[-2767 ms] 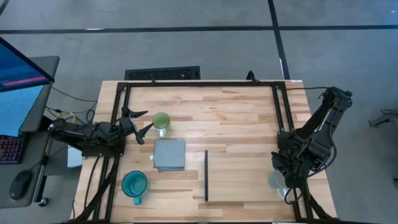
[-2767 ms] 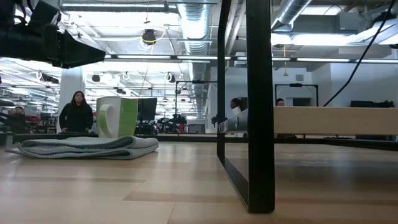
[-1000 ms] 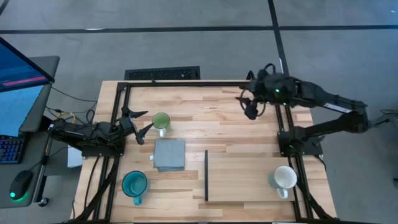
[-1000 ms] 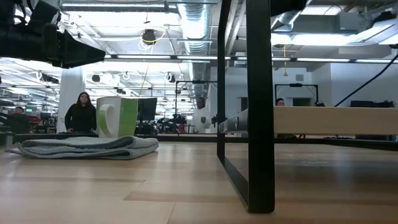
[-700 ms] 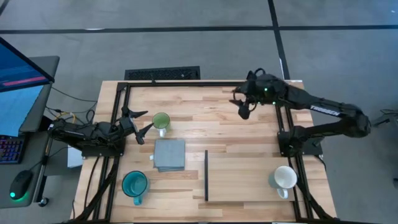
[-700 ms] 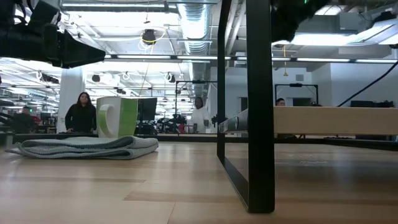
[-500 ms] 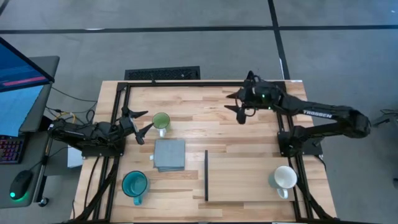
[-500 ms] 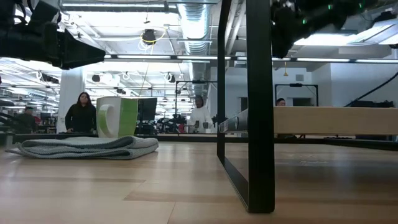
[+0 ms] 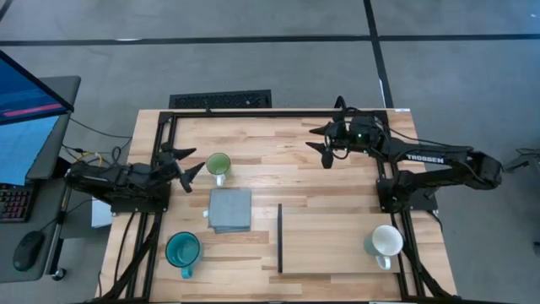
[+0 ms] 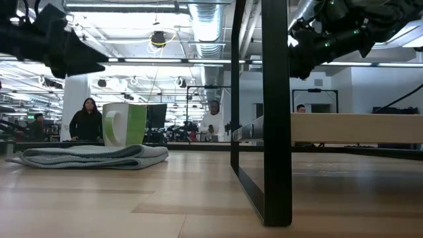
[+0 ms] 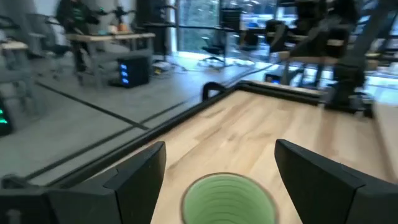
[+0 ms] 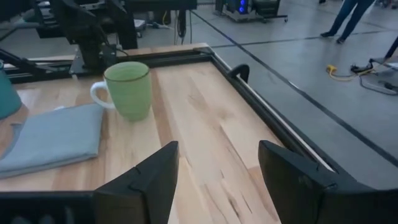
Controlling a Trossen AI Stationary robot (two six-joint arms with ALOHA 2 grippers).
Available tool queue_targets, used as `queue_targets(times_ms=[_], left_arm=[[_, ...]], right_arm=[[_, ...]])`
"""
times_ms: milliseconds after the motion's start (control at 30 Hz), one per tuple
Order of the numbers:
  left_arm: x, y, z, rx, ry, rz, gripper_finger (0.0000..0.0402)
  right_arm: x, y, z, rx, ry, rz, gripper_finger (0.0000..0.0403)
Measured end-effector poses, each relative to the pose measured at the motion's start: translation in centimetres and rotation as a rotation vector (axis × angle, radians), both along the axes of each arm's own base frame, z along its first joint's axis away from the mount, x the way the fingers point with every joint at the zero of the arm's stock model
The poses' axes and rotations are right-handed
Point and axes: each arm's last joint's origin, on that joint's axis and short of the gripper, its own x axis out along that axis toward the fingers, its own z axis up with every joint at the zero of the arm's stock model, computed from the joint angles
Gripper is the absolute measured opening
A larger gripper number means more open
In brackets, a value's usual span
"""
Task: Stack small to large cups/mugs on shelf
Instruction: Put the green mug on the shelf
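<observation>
Stacking not begun: green mug (image 9: pixel 218 164), white mug (image 9: pixel 387 241), teal mug (image 9: pixel 182 249) apart; white mug on shelf (image 9: pixel 325 242); left gripper (image 9: pixel 191 162) and right gripper (image 9: pixel 321 143) spread, empty.

green mug (image 11: pixel 227 200): rim up, below and ahead of the spread fingers (image 11: pixel 138 180) of the left gripper (image 11: pixel 227 186)
table (image 11: pixel 261 137): light wood, black frame rail along its edge

The small mug (image 9: pixel 218 164) stands far left on the surface (image 9: pixel 321 194), the cloth (image 9: pixel 229 209) nearer, the shelf (image 9: pixel 329 241) right of it.
</observation>
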Motion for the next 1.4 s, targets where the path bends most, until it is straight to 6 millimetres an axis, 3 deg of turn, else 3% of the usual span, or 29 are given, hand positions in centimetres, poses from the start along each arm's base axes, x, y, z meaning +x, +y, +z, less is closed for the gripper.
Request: queue_targets(times_ms=[167,400,800,1000,1133,1400], left_arm=[[-0.8,-0.1,2.6,-0.034,0.017,-0.111,0.0291],[-1.0,-0.1,5.6,-0.131,0.135,-0.092,0.0291],[5.1,-0.4,9.5,-0.287,0.403,-0.146,0.0291],[7.8,1.5,10.1,-0.289,0.664,-0.033,0.0291],[9.1,3.2,10.3,-0.29,0.744,-0.049,0.0291],[9.4,7.8,9.3,-0.451,0.807,-0.061,0.0291]], right_arm=[[0.0,-0.2,0.3,-0.019,-0.026,-0.005,0.0244],[0.0,-0.2,0.3,-0.027,-0.023,-0.002,0.0244],[0.0,-0.2,0.2,-0.041,-0.01,0.003,0.0244],[0.0,-0.1,0.1,-0.033,-0.005,0.017,0.0244],[-0.1,-0.1,-0.1,-0.02,0.02,0.021,0.0244],[-0.2,0.0,-0.4,-0.008,0.042,0.021,0.0244]])
